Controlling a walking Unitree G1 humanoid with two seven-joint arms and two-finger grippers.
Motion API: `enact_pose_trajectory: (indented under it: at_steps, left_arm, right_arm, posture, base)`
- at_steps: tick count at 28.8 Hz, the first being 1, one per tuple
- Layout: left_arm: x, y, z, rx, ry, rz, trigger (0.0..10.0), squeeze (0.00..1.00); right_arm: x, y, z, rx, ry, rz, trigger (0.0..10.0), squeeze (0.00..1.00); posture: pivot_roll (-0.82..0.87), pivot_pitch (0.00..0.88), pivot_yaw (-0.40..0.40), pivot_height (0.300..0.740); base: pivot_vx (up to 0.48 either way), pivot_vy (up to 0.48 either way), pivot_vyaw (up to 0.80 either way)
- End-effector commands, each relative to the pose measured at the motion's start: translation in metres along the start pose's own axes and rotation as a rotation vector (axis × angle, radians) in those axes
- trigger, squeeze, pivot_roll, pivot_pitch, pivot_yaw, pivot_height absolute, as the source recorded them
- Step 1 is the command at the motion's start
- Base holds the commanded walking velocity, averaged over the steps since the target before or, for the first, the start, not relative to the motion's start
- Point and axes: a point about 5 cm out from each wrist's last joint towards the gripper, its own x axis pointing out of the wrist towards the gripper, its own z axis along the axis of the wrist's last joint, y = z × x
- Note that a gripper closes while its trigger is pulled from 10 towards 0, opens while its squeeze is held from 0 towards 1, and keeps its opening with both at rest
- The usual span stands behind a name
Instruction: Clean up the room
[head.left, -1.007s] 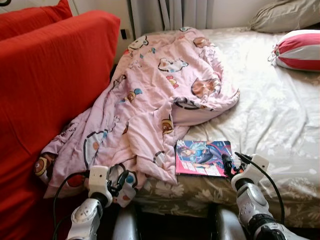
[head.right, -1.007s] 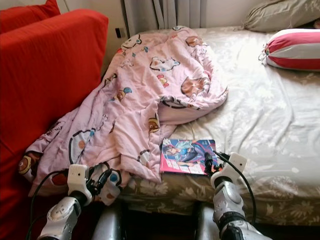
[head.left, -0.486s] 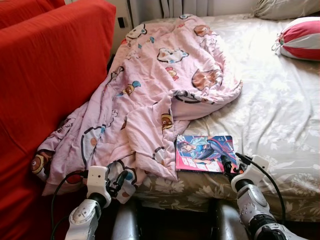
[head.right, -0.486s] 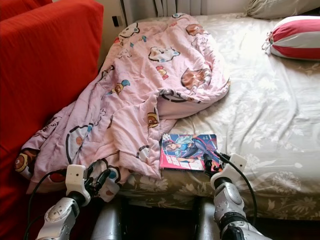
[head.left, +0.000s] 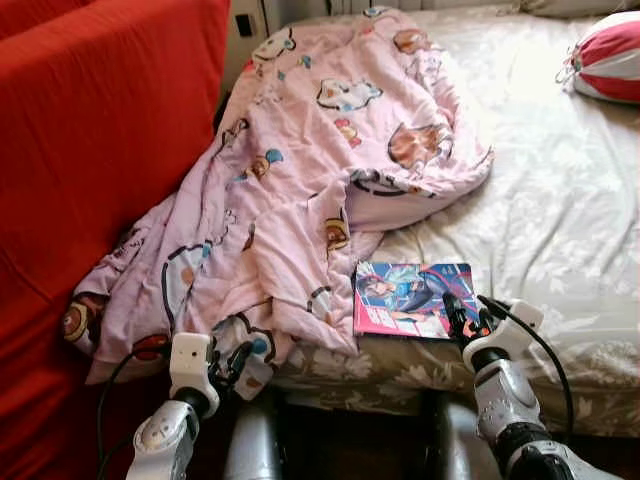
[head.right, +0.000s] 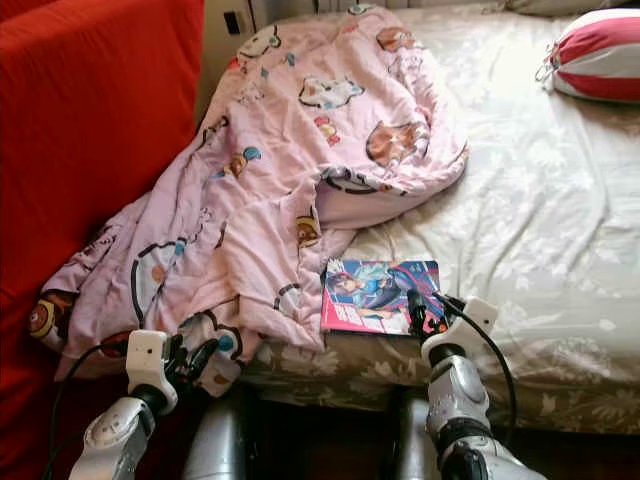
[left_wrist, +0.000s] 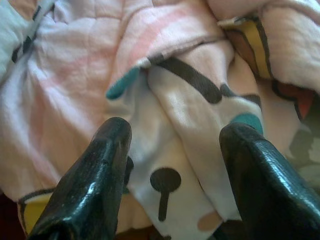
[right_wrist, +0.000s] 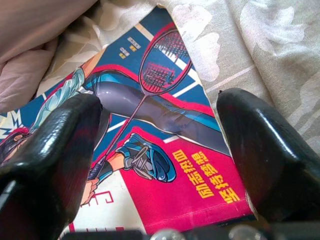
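Bed w/ floral sheet takes most of the scene; red sofa stands along its left side. Pink cartoon-print blanket lies crumpled over bed's left half, lower corner hanging off the edge toward the sofa. Red/white striped pillow at far right. Magazine w/ a badminton player on the cover lies flat near bed's front edge, its left edge touching the blanket fold.

Key relation: magazine sits directly ahead of right tool, long axis running left-right across the approach; right arm clearly nearer than left. Right tool spread wide, gripping nothing, tips at the magazine's near right corner. Left tool also spread, nothing gripped, at the hanging blanket corner.

Right wrist view: fingers straddle the cover's pink-and-blue corner, cover text readable; head views don't give that. Left wrist view: fingers bracket a blanket fold w/ black and teal print, fabric between them but not pinched.

Judgement: likely next is right tool closing on the magazine edge; thin flat item, may slip.
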Motion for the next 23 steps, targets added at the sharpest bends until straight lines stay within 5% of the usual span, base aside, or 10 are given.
enact_pose_trajectory:
  at_steps: [1, 7, 16, 23]
  left_arm:
    - [-0.005, 0.003, -0.003, 0.014, 0.024, 0.006, 10.0, 0.0]
    - [-0.01, 0.006, -0.004, 0.021, 0.031, 0.012, 10.0, 0.0]
    - [-0.018, 0.007, -0.004, 0.034, 0.036, 0.014, 10.0, 0.0]
    - [-0.025, 0.008, -0.006, 0.043, 0.052, 0.011, 10.0, 0.0]
  right_arm:
    - [0.0, 0.004, -0.004, 0.035, 0.005, 0.015, 10.0, 0.0]
    - [-0.002, 0.002, -0.008, 0.057, 0.028, 0.024, 10.0, 0.0]
    - [-0.014, -0.01, -0.027, 0.212, 0.077, -0.02, 10.0, 0.0]
    - [-0.027, -0.007, -0.053, 0.442, 0.144, 0.02, 10.0, 0.0]
  posture:
    - [0.3, 0.156, 0.112, 0.539]
    - [0.31, 0.166, 0.114, 0.539]
    - [0.32, 0.181, 0.121, 0.539]
    - [0.33, 0.187, 0.127, 0.539]
  base:
    - [0.0, 0.0, 0.0]
    - [0.0, 0.0, 0.0]
    - [0.0, 0.0, 0.0]
    - [0.0, 0.0, 0.0]
